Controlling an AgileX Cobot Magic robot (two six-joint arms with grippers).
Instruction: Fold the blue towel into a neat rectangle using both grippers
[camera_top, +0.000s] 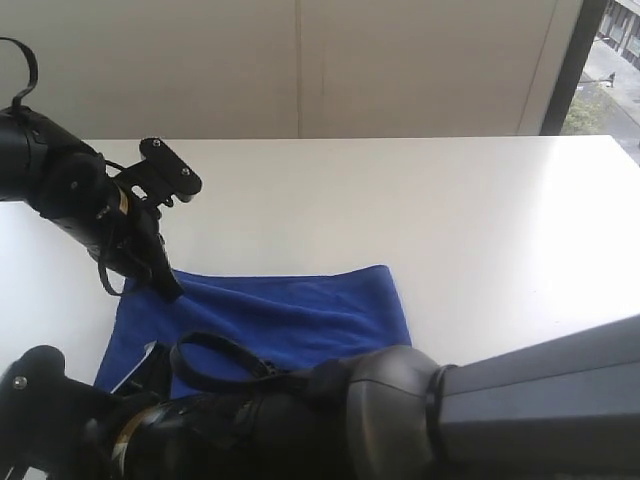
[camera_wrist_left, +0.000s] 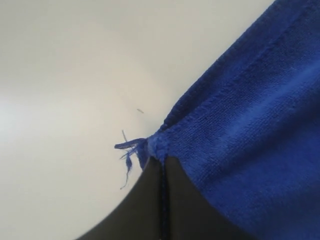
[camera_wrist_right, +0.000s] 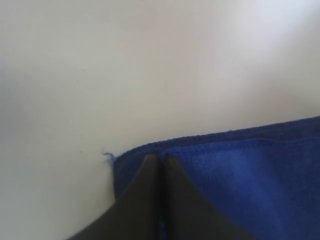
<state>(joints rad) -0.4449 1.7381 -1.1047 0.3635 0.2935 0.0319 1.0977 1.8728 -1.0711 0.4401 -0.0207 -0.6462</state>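
The blue towel (camera_top: 300, 315) lies on the white table (camera_top: 450, 220), apparently doubled over, with a soft crease along its far side. My left gripper (camera_top: 172, 287) comes down on the towel's far left corner. In the left wrist view this gripper (camera_wrist_left: 162, 161) is shut on that corner of the towel (camera_wrist_left: 260, 125), with frayed threads (camera_wrist_left: 127, 150) sticking out. My right arm (camera_top: 420, 410) reaches across the front to the towel's near left corner. Its gripper (camera_wrist_right: 160, 161) is shut on the towel's hemmed edge (camera_wrist_right: 250, 170). In the exterior view the arm hides most of that gripper.
A pale wall runs behind the table, and a dark window frame (camera_top: 570, 60) stands at the far right. Bare white tabletop spreads to the right of the towel and behind it. A loose black cable loop (camera_top: 215, 365) hangs off my right arm over the towel.
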